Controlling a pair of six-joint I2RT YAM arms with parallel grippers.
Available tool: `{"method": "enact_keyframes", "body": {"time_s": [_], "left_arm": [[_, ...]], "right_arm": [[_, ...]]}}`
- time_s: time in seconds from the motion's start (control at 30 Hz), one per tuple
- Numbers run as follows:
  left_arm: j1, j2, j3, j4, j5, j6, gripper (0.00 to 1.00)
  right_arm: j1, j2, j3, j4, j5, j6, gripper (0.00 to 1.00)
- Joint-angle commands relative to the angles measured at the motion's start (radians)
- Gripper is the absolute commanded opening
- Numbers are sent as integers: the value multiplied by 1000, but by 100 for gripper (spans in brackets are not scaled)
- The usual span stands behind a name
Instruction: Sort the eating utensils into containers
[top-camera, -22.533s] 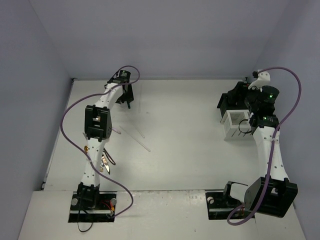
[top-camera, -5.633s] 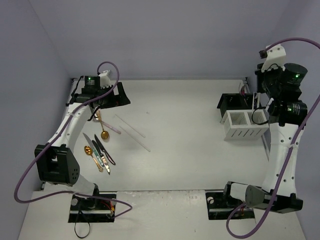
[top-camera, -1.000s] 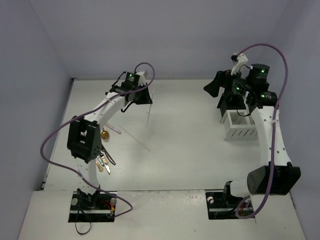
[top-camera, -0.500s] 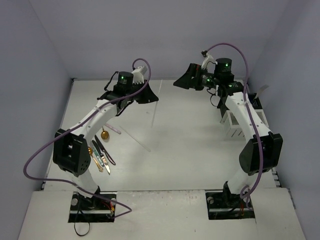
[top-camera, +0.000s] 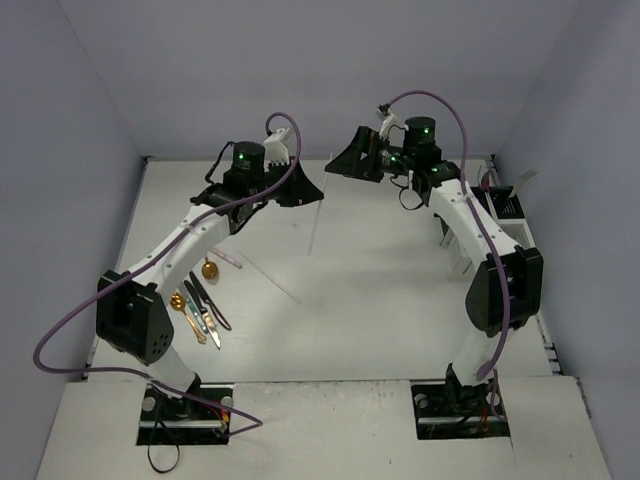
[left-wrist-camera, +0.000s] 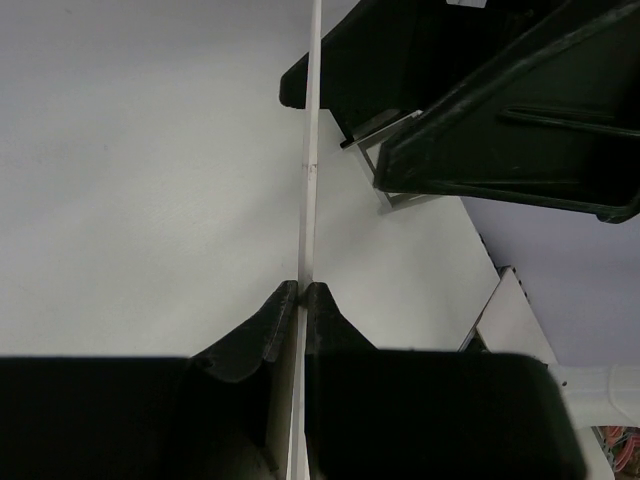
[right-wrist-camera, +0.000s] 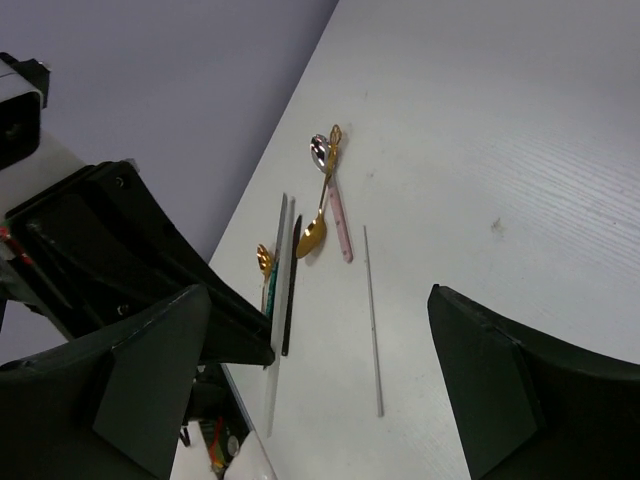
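The L gripper (left-wrist-camera: 303, 293) is seen clamped on a thin pale stick (left-wrist-camera: 311, 150), pinched right at the fingertips. A long length is also seen hanging down below the fingertips. The R gripper (right-wrist-camera: 318, 300) is held wide apart w/ nothing in it, just ahead of the L fingertips and off to one side. The stick is carried clear of the table (top-camera: 380, 300). The containers (top-camera: 503, 206) are found well beyond the R gripper, largely hidden by its arm.

Risks, as judged: a hand-over looks to be set up. The stick is so slim that it could be missed by the R jaws, or nudged by one finger and pivoted in the L pinch. If the L grip is let go before the R is closed, the stick would be dropped. W/ both grippers this near, a knock btw. them is also poss.

Orientation: the long axis is steeply across the L fingers, up and down from their tips. The upper end is pointed past the nearer R finger (left-wrist-camera: 330, 70), just beside it; whether it is touched cannot be told.
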Motion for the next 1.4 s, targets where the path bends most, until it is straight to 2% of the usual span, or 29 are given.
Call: {"method": "enact_keyframes", "body": {"time_s": [0.0,0.03,0.13,0.2,0.23,0.3,0.43,0.5,0.53,0.57,0.6,0.63,0.67,0.77,0.9,1.0,1.17,1.23,1.37], "left_arm": [[-14,-59,23,74,25,-28,0],[-16,-60,23,74,25,-31,0],[-21,-65,19,73,21,-30,0],[-22,-66,15,72,18,-27,0],[-22,-66,13,70,18,-27,0],[-22,-68,9,71,15,-25,0],[-23,-71,4,71,14,-25,0],[-23,-76,4,62,10,-21,0],[-23,-75,13,33,1,-15,20],[-23,-72,27,3,-9,-5,46],[-23,-71,44,-17,-20,13,54],[-21,-72,67,-83,-58,45,81],[-19,-72,78,-130,-91,70,93],[22,-111,77,-177,-164,119,94],[133,-114,69,-234,-166,135,94],[194,-77,103,-324,-166,192,94],[214,-104,26,-330,-181,254,94],[214,-115,1,-320,-193,266,94],[214,-103,12,-321,-179,259,94]], "right_arm": [[19,1,64,108,-28,38,81],[22,5,67,112,-29,43,78],[30,15,69,129,-39,54,49],[35,19,69,143,-52,65,34],[40,18,66,149,-56,70,31],[48,17,60,160,-70,75,17],[54,13,44,165,-77,74,0],[51,1,41,164,-75,69,0],[48,-5,40,163,-75,61,0],[41,-11,38,162,-75,50,0],[31,-23,38,161,-76,43,0],[17,-42,38,158,-82,34,0],[3,-58,37,154,-84,21,0],[-104,-124,57,70,-53,-108,0],[-277,-208,154,-188,99,-364,0],[-419,-303,178,-253,228,-549,0],[-473,-410,173,-358,603,-812,0],[-482,-444,140,-365,682,-898,0],[-490,-454,88,-361,793,-970,0]]}}
